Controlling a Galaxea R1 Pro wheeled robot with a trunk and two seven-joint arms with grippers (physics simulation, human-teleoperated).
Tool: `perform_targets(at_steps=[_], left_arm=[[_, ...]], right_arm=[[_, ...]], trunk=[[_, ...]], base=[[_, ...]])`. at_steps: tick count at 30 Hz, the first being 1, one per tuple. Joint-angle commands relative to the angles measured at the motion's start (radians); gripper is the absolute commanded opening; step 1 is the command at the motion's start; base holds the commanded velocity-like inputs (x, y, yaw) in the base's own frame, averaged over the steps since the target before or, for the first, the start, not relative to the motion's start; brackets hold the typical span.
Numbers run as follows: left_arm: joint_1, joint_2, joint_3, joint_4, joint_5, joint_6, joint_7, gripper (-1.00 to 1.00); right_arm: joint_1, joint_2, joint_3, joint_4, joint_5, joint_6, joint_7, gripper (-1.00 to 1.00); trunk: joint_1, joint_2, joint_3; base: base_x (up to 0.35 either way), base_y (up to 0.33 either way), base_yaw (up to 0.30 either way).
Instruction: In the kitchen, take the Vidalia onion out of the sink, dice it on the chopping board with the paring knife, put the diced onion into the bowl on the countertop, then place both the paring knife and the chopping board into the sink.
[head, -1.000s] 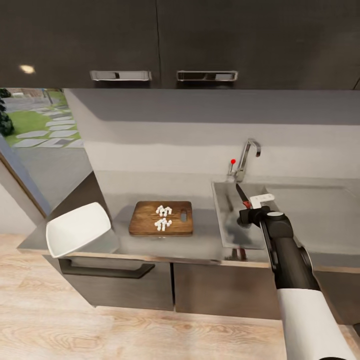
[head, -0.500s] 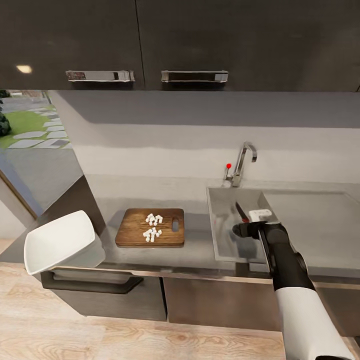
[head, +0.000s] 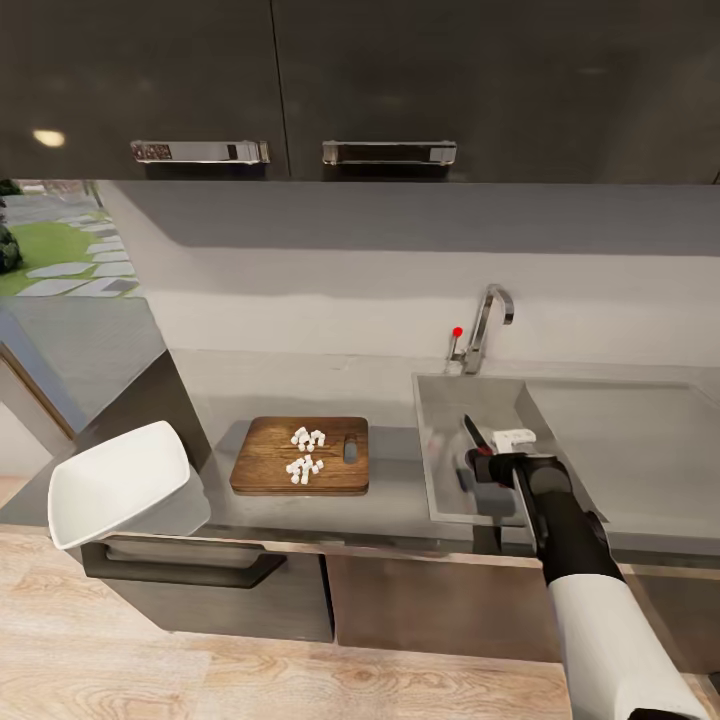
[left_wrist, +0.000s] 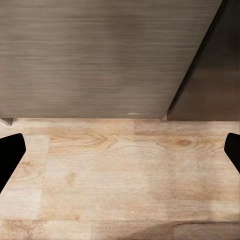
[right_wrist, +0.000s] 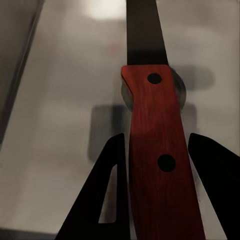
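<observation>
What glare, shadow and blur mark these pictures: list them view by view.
Head view: a small warm glare spot on the upper cabinet; the wall darkens beneath it; a soft shadow on the sink floor below the right end effector. Right wrist view: the paring knife handle is sharp, the basin behind it soft, with pale glare beside the blade. Left wrist view: even light, mild softness.

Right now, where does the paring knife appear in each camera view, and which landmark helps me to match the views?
Head view: the paring knife is right of centre, over the sink, held by the right gripper.
Right wrist view: its red handle runs up the middle between the jaws.
Left wrist view: I cannot find it there.
Shared landmark: the grey sink basin under the knife.
</observation>
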Motion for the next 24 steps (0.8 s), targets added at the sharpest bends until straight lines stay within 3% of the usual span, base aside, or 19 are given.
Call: perform_targets(at_steps=[1,20,24], left_arm=[[-0.001,0.002,-0.006,-0.002,0.006,-0.003,0.008,1.00],[-0.001,0.001,-0.006,-0.001,0.006,-0.003,0.009,1.00],[-0.001,0.002,-0.006,-0.002,0.006,-0.003,0.009,1.00]], right_arm=[[-0.001,0.001,-0.003,-0.003,0.000,0.003,0.010,-1.00],[0.000,0.003,-0.002,-0.004,-0.008,0.002,0.011,-1.00],[-0.001,0.002,-0.003,0.003,-0.016,-0.079,0.010,-1.00]], trunk=[[0.000,-0.001,-0.002],[0.000,-0.001,-0.025],[0.000,-0.001,-0.025]], base=[[0.000,0.000,0.000],[0.030,-0.007,0.055],[0.241,-0.105,0.004]])
